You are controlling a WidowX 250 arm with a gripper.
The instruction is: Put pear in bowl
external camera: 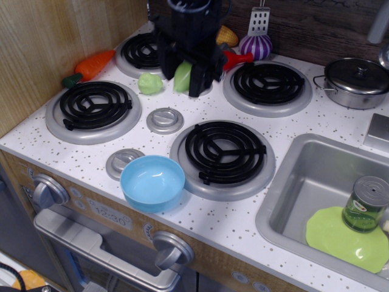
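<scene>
My black gripper hangs above the back middle of the toy stove and is shut on the light-green pear, held in the air between its fingers. The round light-blue bowl sits empty at the stove's front edge, well in front of and below the gripper. A rounder, lumpy pale-green toy lies on the stove top just left of the gripper.
Black coil burners ring the stove. An orange carrot lies at the back left, a red-and-yellow toy and a purple onion at the back. A lidded steel pot stands right; the sink holds a lime-green plate and a can.
</scene>
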